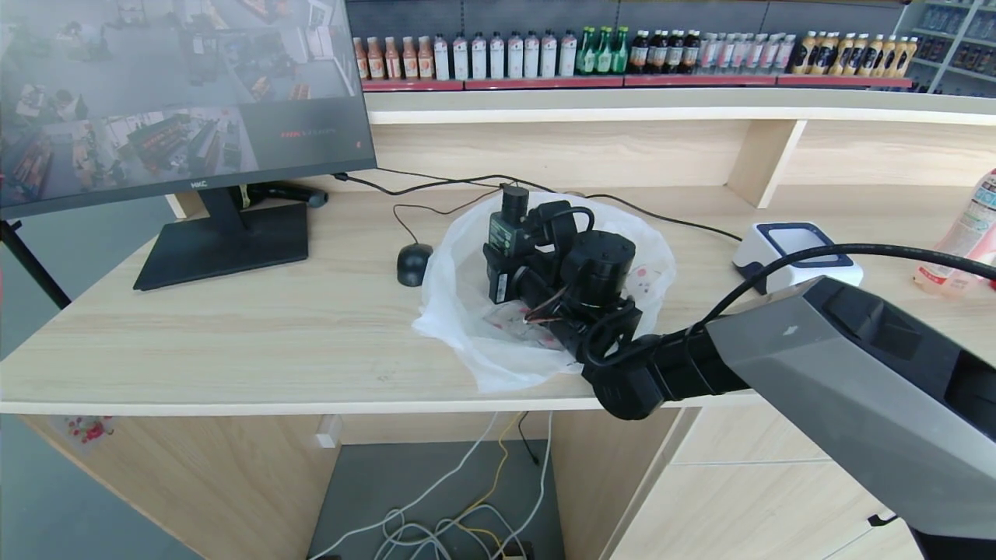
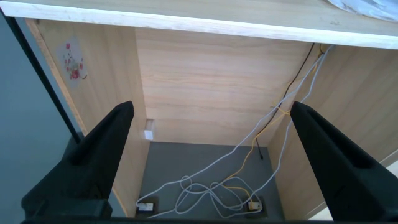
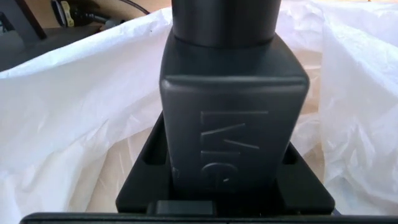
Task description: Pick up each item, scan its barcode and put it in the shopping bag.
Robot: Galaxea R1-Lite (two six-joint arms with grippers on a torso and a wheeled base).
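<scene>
Reaching into the shopping bag (image 1: 459,295), the right arm (image 1: 817,350) is hiding its grip, so I cannot tell; the left gripper (image 2: 212,109) is holding its jaws wide; a bottle (image 1: 965,233) is waiting.

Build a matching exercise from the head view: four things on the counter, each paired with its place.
Things:
1 monitor
2 mouse
3 scanner
4 bottle

Places:
A far right end of the counter
B just left of the bag
C left end of the counter
D right of the bag, short of the far end

Pairs: 1-C, 2-B, 3-D, 4-A
</scene>
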